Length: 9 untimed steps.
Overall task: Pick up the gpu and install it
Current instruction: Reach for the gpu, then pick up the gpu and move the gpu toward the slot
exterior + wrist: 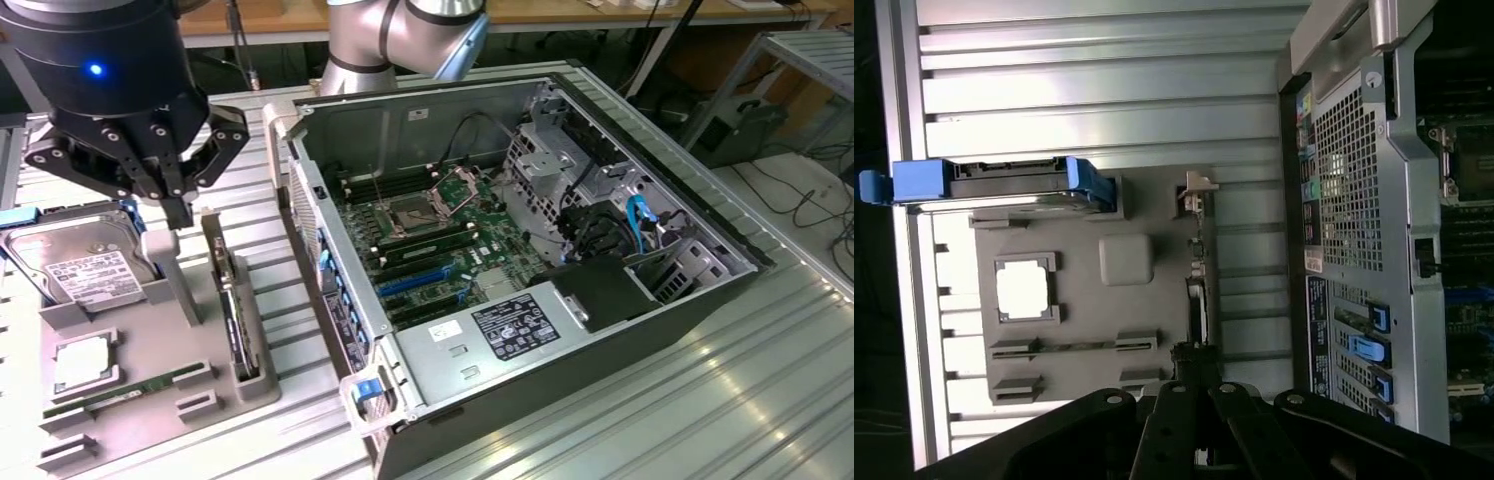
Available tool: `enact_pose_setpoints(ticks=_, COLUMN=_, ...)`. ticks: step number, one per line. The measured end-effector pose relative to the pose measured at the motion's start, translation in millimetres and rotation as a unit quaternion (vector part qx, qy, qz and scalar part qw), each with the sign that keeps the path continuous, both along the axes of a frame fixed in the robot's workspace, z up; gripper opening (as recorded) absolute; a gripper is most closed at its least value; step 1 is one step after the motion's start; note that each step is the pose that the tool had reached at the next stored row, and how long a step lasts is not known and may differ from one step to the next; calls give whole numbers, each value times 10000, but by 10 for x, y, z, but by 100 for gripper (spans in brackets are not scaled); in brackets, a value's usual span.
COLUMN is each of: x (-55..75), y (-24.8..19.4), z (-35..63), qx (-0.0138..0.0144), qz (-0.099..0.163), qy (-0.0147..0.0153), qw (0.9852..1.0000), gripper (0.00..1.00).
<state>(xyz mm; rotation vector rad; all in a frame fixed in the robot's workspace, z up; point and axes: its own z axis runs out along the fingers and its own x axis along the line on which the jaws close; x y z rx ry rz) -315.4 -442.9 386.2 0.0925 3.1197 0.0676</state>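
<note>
**Operator:** Report the condition of the tool.

**Technician:** The black two-finger tool [180, 212] is closed. Its fingers are brought together and nothing is gripped between them. It hangs above the grey moulded parts holder [160, 330], at the exterior view's left.

**Operator:** Locate the gpu.

**Technician:** The gpu [231, 300], a thin rectangular expansion card seen edge-on, stands on its long edge in a narrow slot. That slot runs along the side of the holder nearest the computer case. A pale metal bracket [1199, 185] shows at one end of the card. The card is seated in the holder, not lifted.

**Operator:** State the relation of tool to card.

**Technician:** The tool is near the card and above it. No contact is visible.

**Operator:** List the other items.

**Technician:** The holder also carries:
- a silver hard drive with a white label [83, 268], set in blue rails
- a square silver processor [83, 360]
- a narrow green memory stick [120, 392]

Beside the holder, an open grey metal tower case [721, 270] lies on its side on the ribbed metal bench [747, 400]. This exposes the green motherboard [454, 240].
</note>
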Motion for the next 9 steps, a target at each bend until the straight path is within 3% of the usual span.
enact_pose_setpoints(ticks=9, x=-57, y=0, z=0, qx=0, qz=57, qy=0, qw=10000, gripper=11)
